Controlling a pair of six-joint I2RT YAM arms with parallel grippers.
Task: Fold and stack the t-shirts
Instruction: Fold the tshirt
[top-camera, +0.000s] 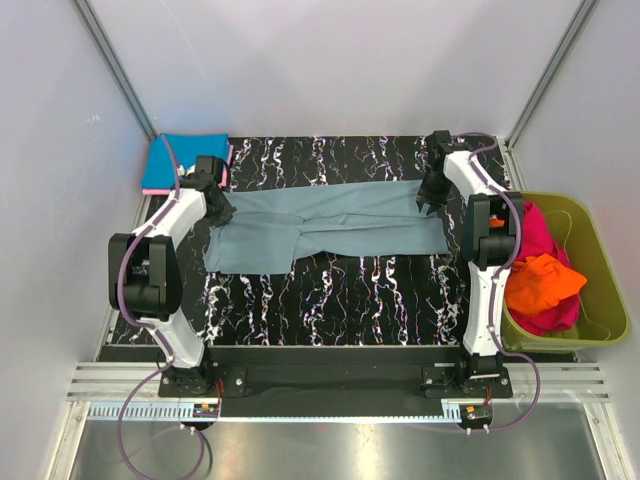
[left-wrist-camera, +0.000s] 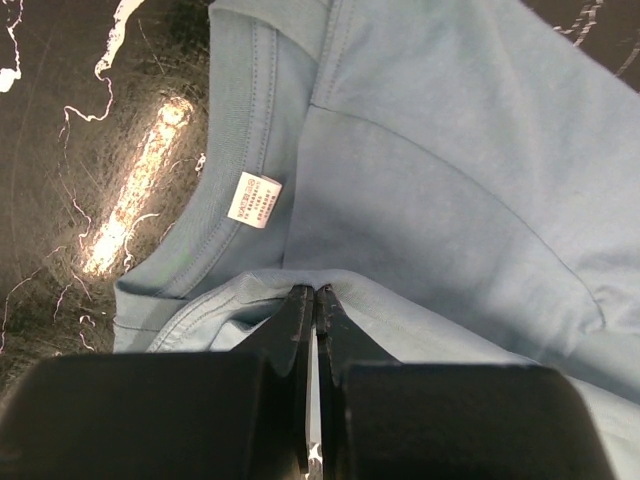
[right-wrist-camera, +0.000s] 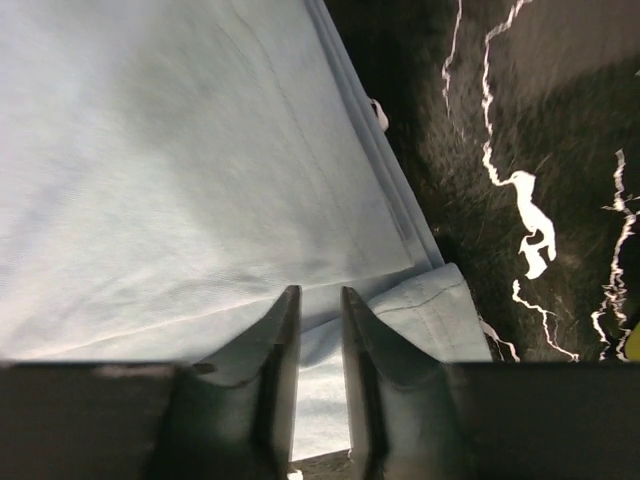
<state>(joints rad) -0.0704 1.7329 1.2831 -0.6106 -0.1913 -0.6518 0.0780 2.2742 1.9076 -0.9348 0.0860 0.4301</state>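
Stretching between the arms: the grey-blue t-shirt (top-camera: 330, 225) lies flat on the tabletop (top-camera: 350, 310) as a long band. Its long axis runs left to right, collar end at the left and hem end at the right.
Left pincer (left-wrist-camera: 313, 295): clenched on a pleat of the grey-blue cloth just below the collar. The white neck label (left-wrist-camera: 255, 198) is just beyond the fingertips.
Right pincer (right-wrist-camera: 318, 295): jaws a little apart at the hem corner, with pale cloth showing in the gap. Whether they bite it or merely straddle it, I cannot tell.
Deciding relation: each arm sits at its own end of the band, so the cloth lies inward from both. A crosswise fold would probably bring one end along the long axis over the other. The left arm has the sure hold, and it is the nearer one to the stack.
Uneven edge: the near-left part of the band is wider than the rest and may need tidying.
Stack: a folded bright blue t-shirt (top-camera: 178, 162) rests at the far-left corner with a pink t-shirt (top-camera: 229, 160) edge peeping out beside it, just behind the left arm.
Waiting: a magenta t-shirt (top-camera: 538, 232) and an orange t-shirt (top-camera: 542, 283) are heaped in the olive tub (top-camera: 602, 262), right of the right arm.
In the way: nothing lies on the band itself. The left arm's own forearm stands between the collar and the stack.
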